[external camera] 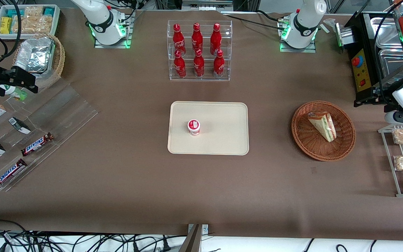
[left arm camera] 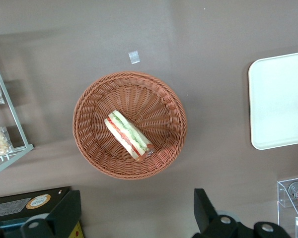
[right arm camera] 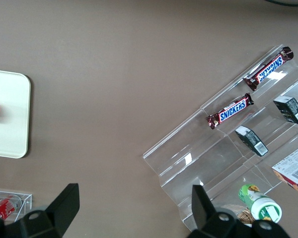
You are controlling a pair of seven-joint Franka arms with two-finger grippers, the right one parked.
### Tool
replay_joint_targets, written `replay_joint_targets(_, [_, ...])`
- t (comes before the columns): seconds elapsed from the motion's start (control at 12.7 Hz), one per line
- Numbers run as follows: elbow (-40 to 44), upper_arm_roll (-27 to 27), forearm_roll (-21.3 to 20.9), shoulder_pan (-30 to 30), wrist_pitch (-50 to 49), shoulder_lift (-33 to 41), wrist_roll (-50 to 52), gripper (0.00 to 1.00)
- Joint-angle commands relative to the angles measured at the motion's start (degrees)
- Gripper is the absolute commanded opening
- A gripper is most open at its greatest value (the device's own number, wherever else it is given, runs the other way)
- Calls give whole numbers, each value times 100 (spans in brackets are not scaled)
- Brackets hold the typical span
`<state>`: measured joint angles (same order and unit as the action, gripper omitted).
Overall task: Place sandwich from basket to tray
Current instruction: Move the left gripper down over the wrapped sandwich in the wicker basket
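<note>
- The sandwich point(external camera: 323, 125) lies in the basket point(external camera: 306, 143), toward the working arm's end of the table point(external camera: 201, 189), untouched; the task looks to be at its very start.
- The claw point(left arm camera: 137, 218) hangs high above the table, looking down on the basket, its fingers point(left arm camera: 64, 213) spread wide and holding nothing.
- In the front view only part of the arm's wrist shows at the frame's edge, so its exact height over the basket is hard to judge.
- The tray point(external camera: 222, 140) sits mid-table, well apart from the basket, with a small red-and-white cup point(external camera: 193, 126) standing on it.
- Next move, as I judge it: bring the claw over the sandwich, line the fingers across its narrow width, descend and close.
- The drop should land on bare tray, clear of the cup.
</note>
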<state>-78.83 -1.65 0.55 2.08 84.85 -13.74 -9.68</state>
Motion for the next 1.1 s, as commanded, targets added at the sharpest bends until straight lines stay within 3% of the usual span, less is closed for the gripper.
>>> replay_joint_targets(0.0, [219, -29, -11, 29, -135, -111, 36, 100])
replay_joint_targets(0.24, [211, 6, -20, 47, -135, -129, 159, 100])
replay_joint_targets(0.55, [-245, 33, -10, 117, 57, -217, 2021, 100])
replay_joint_targets(1.02, [-2966, 15, 7, 240, 2487, 344, 3602, 100])
